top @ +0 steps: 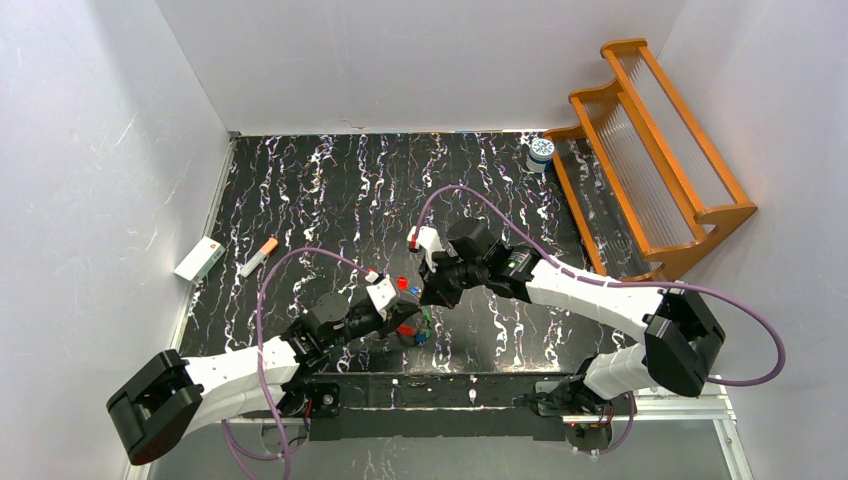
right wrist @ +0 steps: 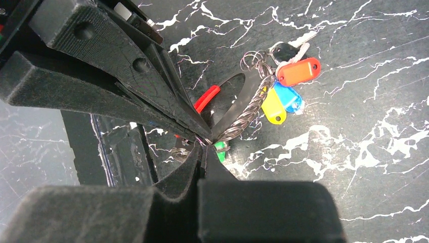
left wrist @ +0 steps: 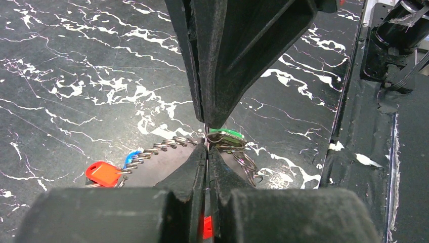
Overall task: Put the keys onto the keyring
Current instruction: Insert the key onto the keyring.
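Probably light, springy, slippery keyring [right wrist: 243, 117], keys [right wrist: 287, 97] strung on. Pinched on bare wire just beside green key [left wrist: 226, 133] by left tool [left wrist: 206, 148] and right tool [right wrist: 202, 147].

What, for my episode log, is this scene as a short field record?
left jaws: shut on thin twisted-wire metal keyring
right jaws: shut on same keyring, tip to tip with left jaws
keys: small plastic-headed metal keys bunched on the ring, red, blue, yellow; green one at the jaw tips
surface: black white-veined marbled table
far right: round white-and-blue jar, orange wooden rack
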